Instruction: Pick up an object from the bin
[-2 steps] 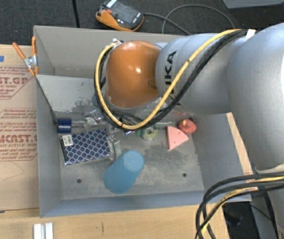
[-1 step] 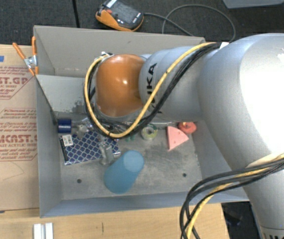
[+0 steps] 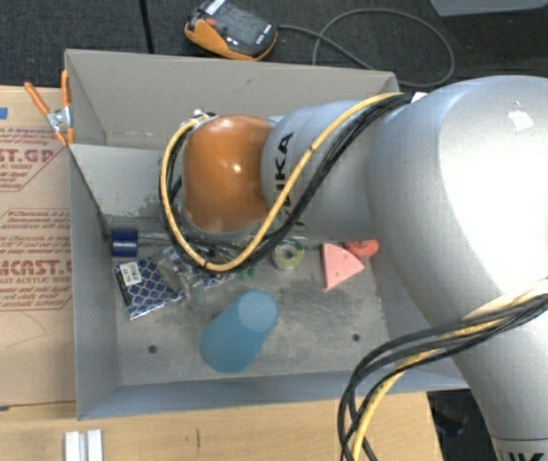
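Gripper (image 3: 181, 269) sat low beneath the arm's orange cover (image 3: 221, 173), close over the floor of the grey bin (image 3: 336, 339); whether it was open or closed could not be told; a blue patterned packet (image 3: 147, 288) lay flat just to its left, nearest of all; a small dark-blue cylinder (image 3: 125, 243) lay left and farther back; a pale blue cup (image 3: 239, 330) lay on its side nearer the front and to its right; a pink wedge (image 3: 339, 266) sat well off to its right.

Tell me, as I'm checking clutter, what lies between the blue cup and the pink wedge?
Nothing: the camera view shows bare bin floor between the blue cup and the pink wedge.
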### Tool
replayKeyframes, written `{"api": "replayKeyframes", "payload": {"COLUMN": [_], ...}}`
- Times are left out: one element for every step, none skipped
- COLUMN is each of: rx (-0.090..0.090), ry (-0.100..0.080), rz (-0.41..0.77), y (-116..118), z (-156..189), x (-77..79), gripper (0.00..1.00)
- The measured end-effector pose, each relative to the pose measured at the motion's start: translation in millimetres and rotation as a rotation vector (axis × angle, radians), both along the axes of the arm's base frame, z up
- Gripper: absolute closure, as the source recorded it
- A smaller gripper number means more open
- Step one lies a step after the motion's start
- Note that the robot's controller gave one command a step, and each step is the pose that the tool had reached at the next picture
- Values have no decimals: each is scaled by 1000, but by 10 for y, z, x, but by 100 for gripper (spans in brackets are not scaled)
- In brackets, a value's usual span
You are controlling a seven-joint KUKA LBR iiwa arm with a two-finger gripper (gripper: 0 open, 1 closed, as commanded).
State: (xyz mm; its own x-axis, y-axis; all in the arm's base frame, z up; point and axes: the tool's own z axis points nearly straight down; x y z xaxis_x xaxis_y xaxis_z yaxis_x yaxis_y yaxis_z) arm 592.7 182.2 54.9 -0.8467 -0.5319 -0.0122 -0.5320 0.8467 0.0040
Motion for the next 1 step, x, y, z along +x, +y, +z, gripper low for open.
{"api": "replayKeyframes", "payload": {"rx": [1], "ry": [-1], "rz": [-1], "y": [-8], "z": [26], "x": [2], "gripper": [100]}}
